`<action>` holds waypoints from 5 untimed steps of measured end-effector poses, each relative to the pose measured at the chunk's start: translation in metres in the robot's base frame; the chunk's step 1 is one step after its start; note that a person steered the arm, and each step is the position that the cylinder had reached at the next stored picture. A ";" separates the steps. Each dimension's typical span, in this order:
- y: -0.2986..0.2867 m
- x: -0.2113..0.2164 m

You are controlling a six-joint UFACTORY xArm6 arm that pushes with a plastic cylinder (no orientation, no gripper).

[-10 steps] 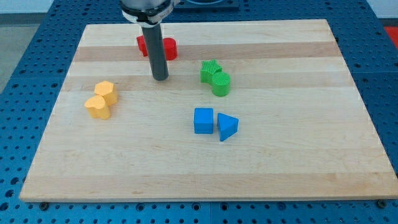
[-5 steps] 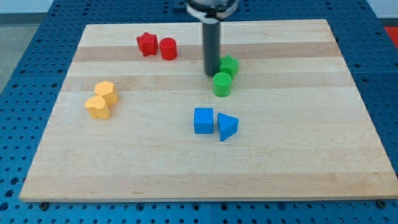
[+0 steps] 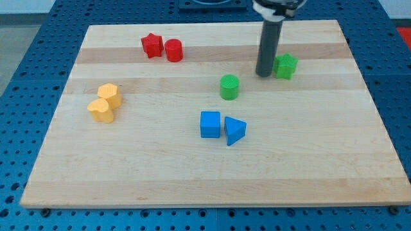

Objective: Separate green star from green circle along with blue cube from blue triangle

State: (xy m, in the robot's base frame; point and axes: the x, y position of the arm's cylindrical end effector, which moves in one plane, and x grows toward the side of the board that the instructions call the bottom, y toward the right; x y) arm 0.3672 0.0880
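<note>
My tip (image 3: 264,74) rests on the board in the upper right part, touching the left side of the green star (image 3: 286,66). The green circle (image 3: 229,86) stands apart, to the left of and below the tip. The blue cube (image 3: 210,124) and the blue triangle (image 3: 235,131) sit side by side near the board's middle, almost touching, the cube on the left.
A red star (image 3: 151,45) and a red circle (image 3: 173,50) sit together near the top edge, left of centre. Two yellow blocks (image 3: 106,102) sit together at the left. The wooden board (image 3: 128,173) lies on a blue perforated table.
My tip moved from the left of the green pair to the right, pushing the green star right and away from the green circle. The other blocks have not moved.
</note>
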 end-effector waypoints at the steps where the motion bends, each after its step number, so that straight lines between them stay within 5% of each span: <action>1: -0.015 0.046; 2: 0.014 0.076; 3: -0.027 0.118; 5: -0.155 0.129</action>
State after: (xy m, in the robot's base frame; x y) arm 0.4959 -0.0673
